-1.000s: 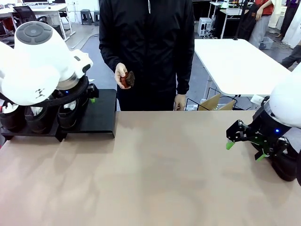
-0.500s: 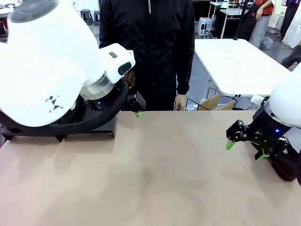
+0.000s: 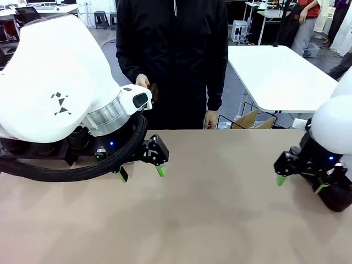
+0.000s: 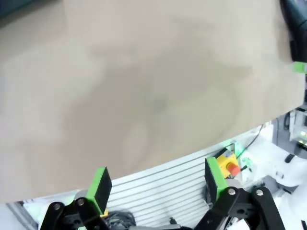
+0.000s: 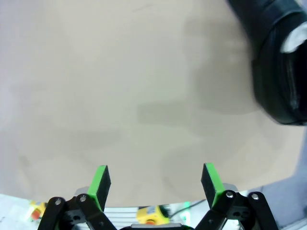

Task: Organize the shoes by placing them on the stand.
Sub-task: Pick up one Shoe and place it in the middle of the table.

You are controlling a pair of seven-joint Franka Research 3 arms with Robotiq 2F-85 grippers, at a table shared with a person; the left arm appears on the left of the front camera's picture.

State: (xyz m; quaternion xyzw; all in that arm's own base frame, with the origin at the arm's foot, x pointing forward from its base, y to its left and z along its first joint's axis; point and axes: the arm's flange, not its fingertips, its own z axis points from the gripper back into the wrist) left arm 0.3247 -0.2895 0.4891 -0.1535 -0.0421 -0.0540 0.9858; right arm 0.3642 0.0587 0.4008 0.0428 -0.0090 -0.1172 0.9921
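one shoe (image 5: 280, 72) left on the table lies just beside the right gripper (image 3: 300, 184), jaws wide and empty; left gripper (image 3: 140, 171), also wide, is well apart.

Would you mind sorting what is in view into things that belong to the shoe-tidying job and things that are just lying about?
Part of the job:
- shoes on the stand
- stand
- shoe on the table, beside the right gripper
- left gripper, open and empty

Just lying about:
- brown item in the person's hand
- cardboard box
- white table
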